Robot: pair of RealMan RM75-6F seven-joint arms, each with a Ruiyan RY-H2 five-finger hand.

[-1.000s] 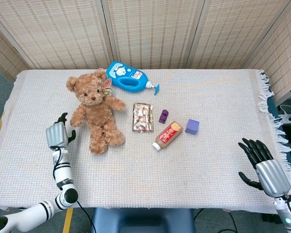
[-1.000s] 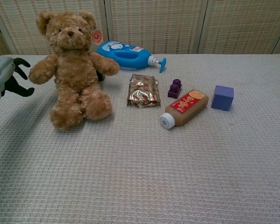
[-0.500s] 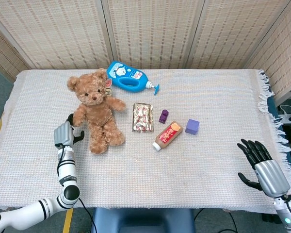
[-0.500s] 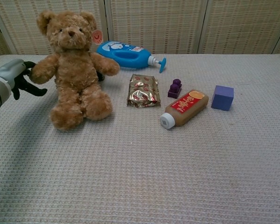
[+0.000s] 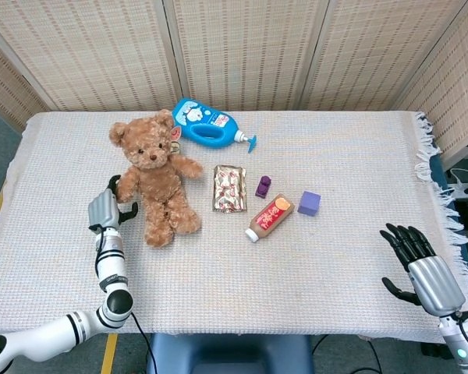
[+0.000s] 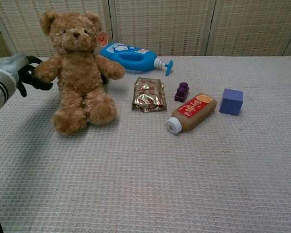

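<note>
My left hand [image 5: 104, 209] has its fingers [image 6: 37, 82] at the outstretched paw of the teddy bear [image 5: 154, 178], which sits at the table's left side. The chest view shows this from close by, the dark fingers at the paw. Only the head view shows my right hand [image 5: 420, 265], raised at the table's right edge, fingers spread and holding nothing, well apart from everything. The table [image 5: 312, 265] wears a pale woven cloth fringed at the right; woven screens stand behind. A blue pump bottle [image 5: 209, 126] lies just behind the bear. To its right lie a foil packet [image 5: 228, 188], a small purple piece [image 5: 263, 186], a brown bottle [image 5: 271, 217] on its side and a violet cube [image 5: 310, 203].
</note>
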